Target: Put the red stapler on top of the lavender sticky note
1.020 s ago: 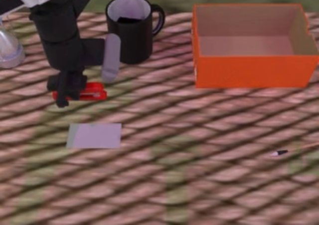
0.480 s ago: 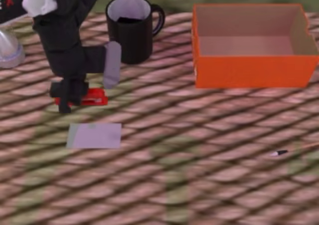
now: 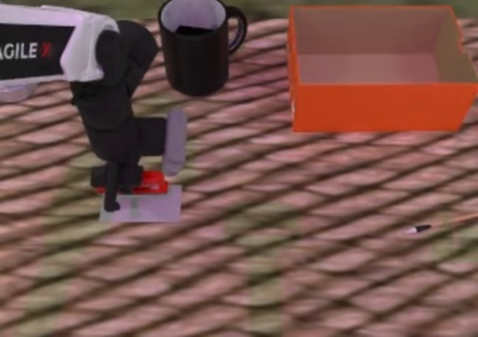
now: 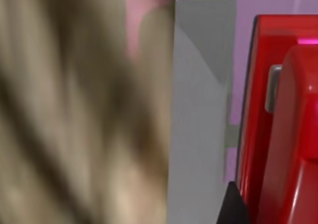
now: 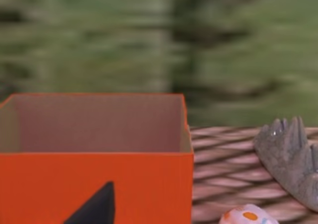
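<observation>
Top view: the left gripper (image 3: pixel 113 190) hangs at centre-left of the frame, its dark fingers clamped on the stapler (image 3: pixel 151 182). The stapler sits over the upper edge of the note (image 3: pixel 153 207), which lies flat on the table (image 3: pixel 299 262). Whether the stapler touches the paper cannot be told from here. A black mug (image 3: pixel 196 44) stands at upper centre-left, well apart from the gripper. An open orange box (image 3: pixel 377 68) fills the upper right. A small dark pen-like item (image 3: pixel 418 229) lies at lower right. The right arm does not appear in this view.

Left wrist view: the stapler (image 4: pixel 285 129) fills the right side of the frame, just above the note (image 4: pixel 201 110), whose pale surface runs down the centre. A dark fingertip (image 4: pixel 232 206) shows at the bottom edge, against the stapler.

Right wrist view: the box (image 5: pixel 94 154) occupies the lower left. A grey ridged object (image 5: pixel 290 154) sits at right, and a small spotted white object (image 5: pixel 246 215) lies at the bottom edge. The right gripper's finger state cannot be told.
</observation>
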Tool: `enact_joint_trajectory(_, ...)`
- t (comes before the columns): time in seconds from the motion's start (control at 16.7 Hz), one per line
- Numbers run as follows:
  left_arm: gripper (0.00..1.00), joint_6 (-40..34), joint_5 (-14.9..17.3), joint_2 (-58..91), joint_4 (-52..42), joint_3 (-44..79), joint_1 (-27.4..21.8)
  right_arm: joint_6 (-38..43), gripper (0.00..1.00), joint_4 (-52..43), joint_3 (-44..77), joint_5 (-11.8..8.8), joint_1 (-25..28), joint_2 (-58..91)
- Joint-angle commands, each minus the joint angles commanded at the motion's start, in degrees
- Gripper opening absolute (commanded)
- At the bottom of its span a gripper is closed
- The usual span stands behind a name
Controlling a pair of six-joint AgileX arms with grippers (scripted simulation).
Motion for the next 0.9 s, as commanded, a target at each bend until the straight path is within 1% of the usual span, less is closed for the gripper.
enact_joint_trajectory(0.18,0.0,0.0,0.0,0.0,0.0,0.0,0.0,0.0,1.0,0.0,0.0,0.0,0.0,0.0)
enact_joint_trajectory(0.9,0.9,0.0,0.0,0.0,0.0,0.0,0.0,0.0,1.0,0.0,0.0,0.0,0.0,0.0)
